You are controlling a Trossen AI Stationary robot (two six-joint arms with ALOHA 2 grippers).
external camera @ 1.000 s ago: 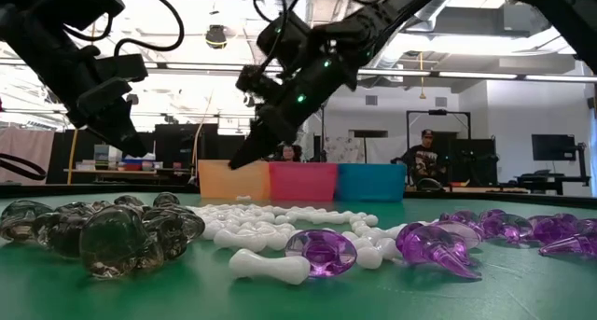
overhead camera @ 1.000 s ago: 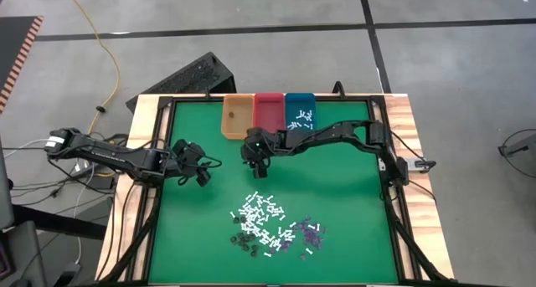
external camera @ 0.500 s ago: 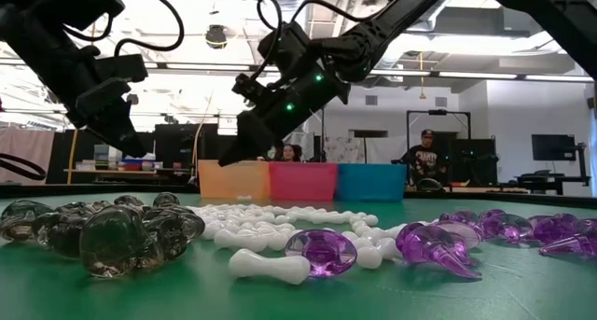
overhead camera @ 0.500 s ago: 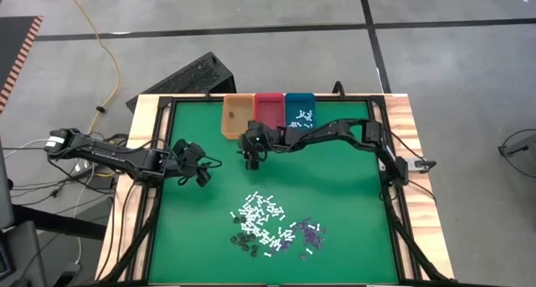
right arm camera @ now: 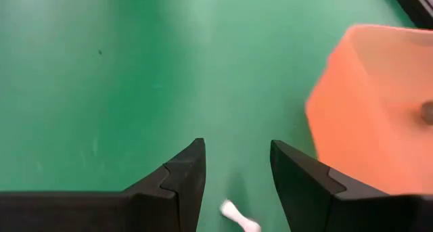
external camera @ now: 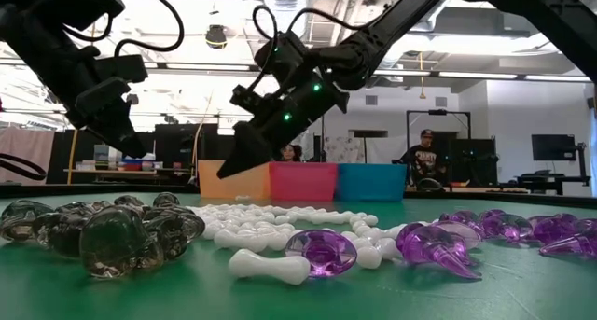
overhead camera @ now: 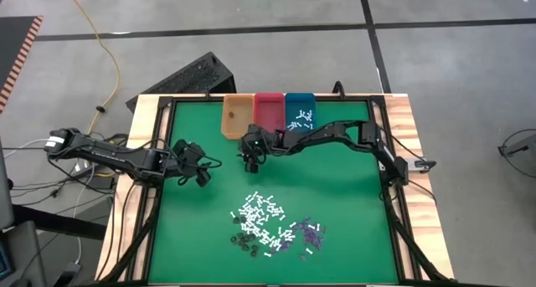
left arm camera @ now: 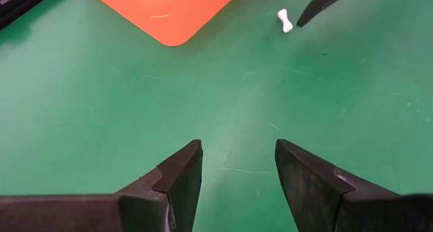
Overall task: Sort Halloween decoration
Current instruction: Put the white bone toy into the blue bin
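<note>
green surface (overhead camera: 335,195), framed in black and wood.

containers: three bins in a row at the far edge. orange bin (overhead camera: 236,116), one small dark bit visible inside in the right wrist view; pink bin (overhead camera: 269,111), contents cannot be told; teal bin (overhead camera: 301,112), holds several white sticks, too small to count.

halloween decoration (overhead camera: 272,226): heaped near the front middle of the surface, well apart from the bins. white short sticks (external camera: 270,229), bone-shaped, dozens, in the centre; purple bits (external camera: 438,241) on the right of the heap, roughly a dozen; dark bits (external camera: 117,231), translucent brown-black, a small cluster at the heap's left front. exact counts cannot be told.

one loose white stick (left arm camera: 285,19) lies on the green just beside the orange bin, under the right arm.

right tool (overhead camera: 249,157): hangs above the surface near the orange bin, fingers parted, grasping nothing.

left tool (overhead camera: 201,174): over the left part of the surface, fingers partly open, released, holding nothing.
</note>
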